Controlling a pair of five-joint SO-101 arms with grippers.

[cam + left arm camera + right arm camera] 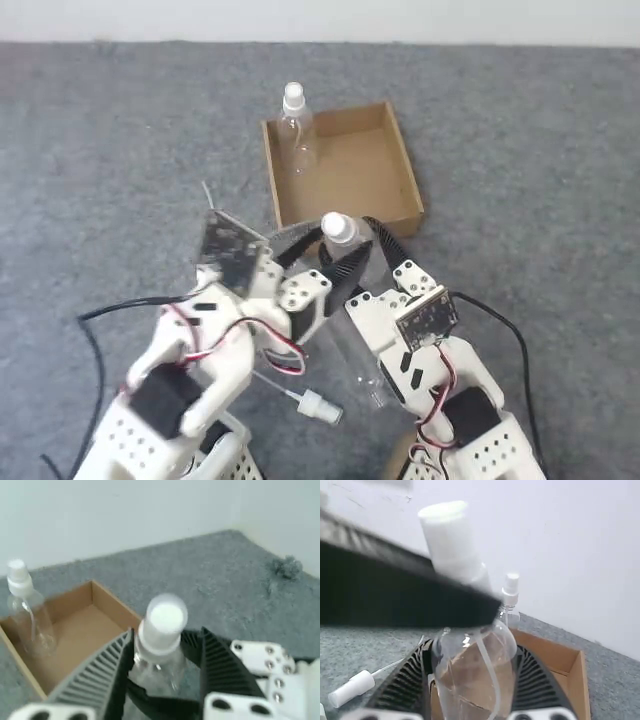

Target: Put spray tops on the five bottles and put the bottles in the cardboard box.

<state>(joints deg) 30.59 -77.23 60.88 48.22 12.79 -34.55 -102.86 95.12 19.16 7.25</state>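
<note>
A clear bottle point(352, 300) with a white spray top point(339, 229) is held tilted just in front of the cardboard box point(400, 170). My right gripper point(470, 692) is shut on the bottle's body point(472, 672). My left gripper point(160, 680) is part open around the collar of the spray top point(162, 622), with one black finger point(395, 597) crossing the neck. Another bottle point(297, 128) with its spray top on stands upright in the box's far left corner, also visible as the standing bottle point(27, 610) in the left wrist view.
A loose spray top point(320, 407) with its thin tube lies on the grey carpet between the two arm bases; another is the white piece point(350, 690) in the right wrist view. The rest of the box floor point(350, 180) is bare. Open carpet lies around the box.
</note>
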